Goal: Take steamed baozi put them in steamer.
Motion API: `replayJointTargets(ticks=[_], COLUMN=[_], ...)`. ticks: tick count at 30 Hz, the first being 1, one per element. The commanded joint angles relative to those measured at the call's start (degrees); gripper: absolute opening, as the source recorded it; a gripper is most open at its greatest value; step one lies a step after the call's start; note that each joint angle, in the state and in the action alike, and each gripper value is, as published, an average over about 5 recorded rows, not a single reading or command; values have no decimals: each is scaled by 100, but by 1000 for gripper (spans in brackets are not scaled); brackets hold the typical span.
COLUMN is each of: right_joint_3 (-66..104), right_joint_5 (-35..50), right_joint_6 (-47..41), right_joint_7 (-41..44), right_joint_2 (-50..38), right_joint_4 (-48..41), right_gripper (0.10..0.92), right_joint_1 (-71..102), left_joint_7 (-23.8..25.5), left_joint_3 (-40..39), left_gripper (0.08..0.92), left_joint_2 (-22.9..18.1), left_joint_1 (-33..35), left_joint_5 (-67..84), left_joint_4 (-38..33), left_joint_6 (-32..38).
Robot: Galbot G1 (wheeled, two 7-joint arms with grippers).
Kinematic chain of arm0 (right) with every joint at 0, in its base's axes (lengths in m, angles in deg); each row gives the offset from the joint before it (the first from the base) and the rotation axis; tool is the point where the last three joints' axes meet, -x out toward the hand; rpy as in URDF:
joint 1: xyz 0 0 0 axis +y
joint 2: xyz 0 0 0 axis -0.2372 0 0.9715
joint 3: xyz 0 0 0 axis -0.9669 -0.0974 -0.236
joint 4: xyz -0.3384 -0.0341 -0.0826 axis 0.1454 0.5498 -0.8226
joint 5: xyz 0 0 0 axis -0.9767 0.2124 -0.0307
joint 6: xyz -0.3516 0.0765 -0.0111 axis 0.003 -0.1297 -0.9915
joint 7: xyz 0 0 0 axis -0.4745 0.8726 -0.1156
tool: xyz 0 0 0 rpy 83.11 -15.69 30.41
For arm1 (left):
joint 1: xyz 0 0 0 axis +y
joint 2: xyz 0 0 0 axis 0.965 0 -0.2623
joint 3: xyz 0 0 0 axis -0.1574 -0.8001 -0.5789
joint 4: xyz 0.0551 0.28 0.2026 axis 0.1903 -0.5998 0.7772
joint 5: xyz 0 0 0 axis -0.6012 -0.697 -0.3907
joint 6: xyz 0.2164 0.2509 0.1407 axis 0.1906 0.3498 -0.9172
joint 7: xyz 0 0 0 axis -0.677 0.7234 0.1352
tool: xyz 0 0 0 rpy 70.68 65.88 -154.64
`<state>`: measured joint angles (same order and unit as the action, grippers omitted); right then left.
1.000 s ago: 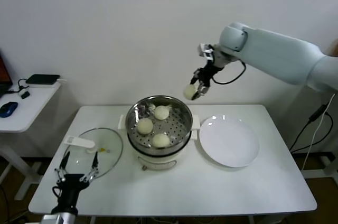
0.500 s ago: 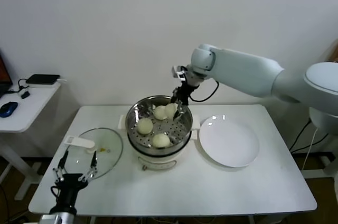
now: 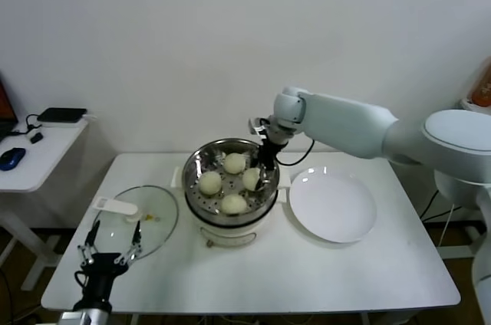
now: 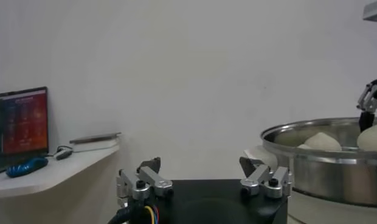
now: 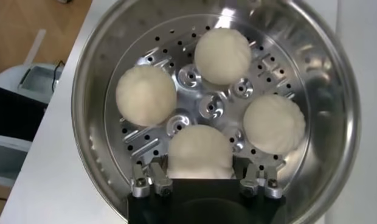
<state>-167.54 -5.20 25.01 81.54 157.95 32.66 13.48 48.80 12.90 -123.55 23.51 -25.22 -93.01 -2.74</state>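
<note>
The right pincer (image 3: 259, 165) holds wide on the fourth soft, light off-white baozi (image 5: 199, 152) in the round steel steamer (image 3: 196, 168) — take its sides gently — while the left pincer (image 3: 110, 248) waits wide open.

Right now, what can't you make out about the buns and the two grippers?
- Right gripper: whether it has let go of the fourth baozi; right wrist view, its mount hides the contact.
- Steamer: cut off at the left wrist view's edge, rim hides most buns.
- Left gripper: idle, jaws open.
- Plate: nothing hidden.
</note>
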Motion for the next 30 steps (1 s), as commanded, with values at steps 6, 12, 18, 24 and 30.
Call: replayJointTargets(ticks=[6,12,18,24,30], right_joint_3=[38,62,83,149,113], right_joint_5=[-132,-126,-101,62,393], right_joint_6=[-10,-12,-9,-5,-11], right_joint_7=[-35,-79,-88,-33,18], right_joint_2=[1,-10,3,45,-37], right_joint_4=[-63,-50,-57,-109,125], right_gripper=[695,696,787,822,823], right_joint_1=[162,178,152,-16,-309], left_joint_7=[1,3,3,2,1], left_joint_3=[-8,-18,-11,-26,-28], left_gripper=[823,823,823,823,823], left_joint_2=[5,12,21,11,0], left_joint_1=[11,-4,-2,-1,3], left_joint_5=[1,-3,1,-10,-24], left_joint_4=[20,15,19,18,2], left_joint_6=[16,9,11,9,7])
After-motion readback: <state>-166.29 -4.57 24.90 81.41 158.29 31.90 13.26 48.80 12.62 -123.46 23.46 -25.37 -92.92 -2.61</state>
